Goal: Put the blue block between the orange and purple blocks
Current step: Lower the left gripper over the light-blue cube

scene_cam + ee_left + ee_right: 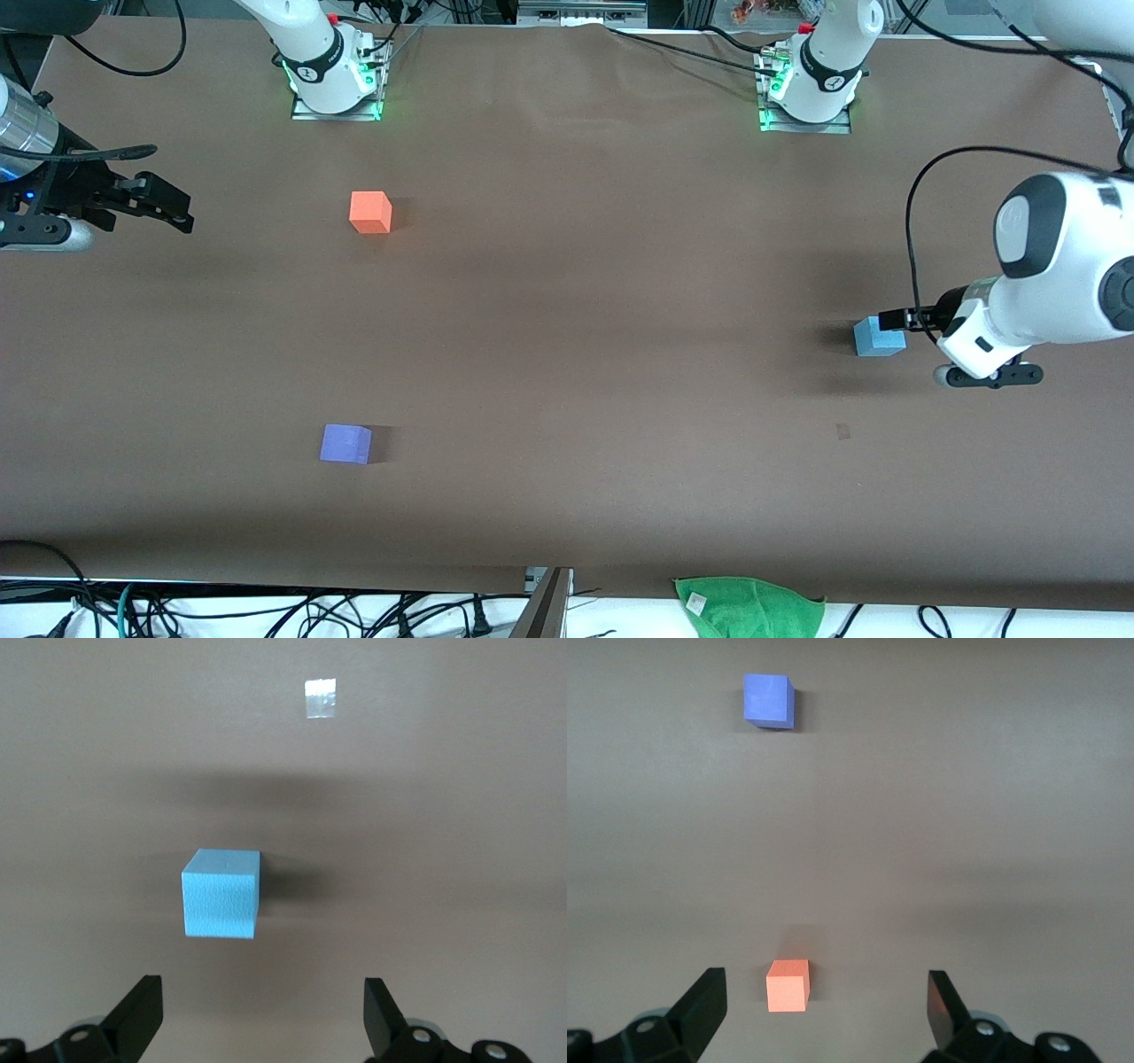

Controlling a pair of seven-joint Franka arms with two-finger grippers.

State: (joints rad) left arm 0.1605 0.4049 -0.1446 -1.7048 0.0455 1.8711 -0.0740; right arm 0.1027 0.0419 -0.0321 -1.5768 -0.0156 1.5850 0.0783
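Left end effector released beside blue block; right end effector released, waiting. Orange block, purple block visible together; brown table.

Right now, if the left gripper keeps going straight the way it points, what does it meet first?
Most likely the small sky-blue matte cube. The left gripper is open, and the cube sits just ahead between its finger lines, slightly off centre. How high the fingers are above the brown table is unclear.

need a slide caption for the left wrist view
Open left claw hovers just short of the blue block, which sits on the brown table, not yet grasped.
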